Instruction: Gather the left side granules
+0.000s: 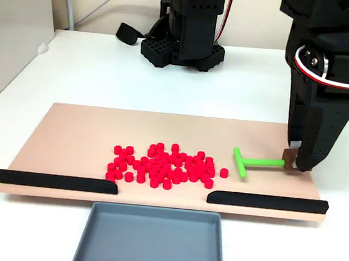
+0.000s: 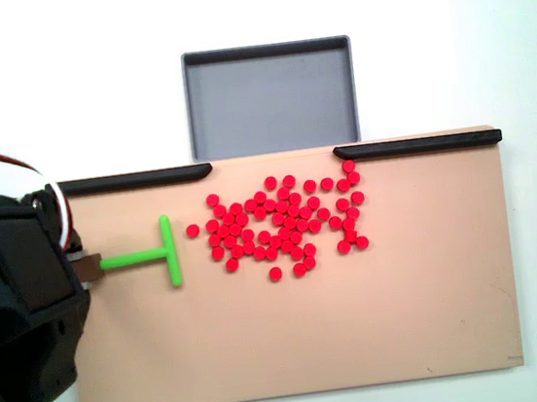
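The granules (image 1: 162,165) are dozens of tiny bright red cylinders in a loose cluster on the tan board (image 1: 76,140), near its front middle in a fixed view. In the top-down fixed view the granules (image 2: 286,223) lie just below the gap between the rails. A green T-shaped pusher (image 1: 254,162) lies right of the cluster with its crossbar facing the granules, a small gap away. My gripper (image 1: 294,163) is shut on the end of the pusher's stem. From above, the pusher (image 2: 148,257) and gripper (image 2: 89,270) are at the left of the cluster.
Two black rails (image 1: 57,181) (image 1: 266,201) line the board's front edge with a gap between them. A grey tray (image 1: 149,244) sits just beyond that gap, seen from above as the tray (image 2: 271,103). The arm's black base (image 1: 182,39) stands behind the board.
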Available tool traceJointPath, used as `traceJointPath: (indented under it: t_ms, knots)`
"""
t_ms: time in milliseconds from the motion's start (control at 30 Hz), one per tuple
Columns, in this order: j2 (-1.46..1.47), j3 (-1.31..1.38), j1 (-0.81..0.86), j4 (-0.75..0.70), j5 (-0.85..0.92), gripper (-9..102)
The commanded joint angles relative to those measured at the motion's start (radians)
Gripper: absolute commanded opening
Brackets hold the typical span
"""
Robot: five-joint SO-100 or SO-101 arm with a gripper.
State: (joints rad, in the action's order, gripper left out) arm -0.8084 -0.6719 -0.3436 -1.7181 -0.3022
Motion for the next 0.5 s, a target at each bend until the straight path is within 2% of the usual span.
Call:
traceJointPath:
  t_ms: [0, 467]
  knots:
    - [-0.009, 0.040, 0.005, -0.003, 0.014, 0]
    - [-0.002, 0.040, 0.023, 0.002, 0.035, 0]
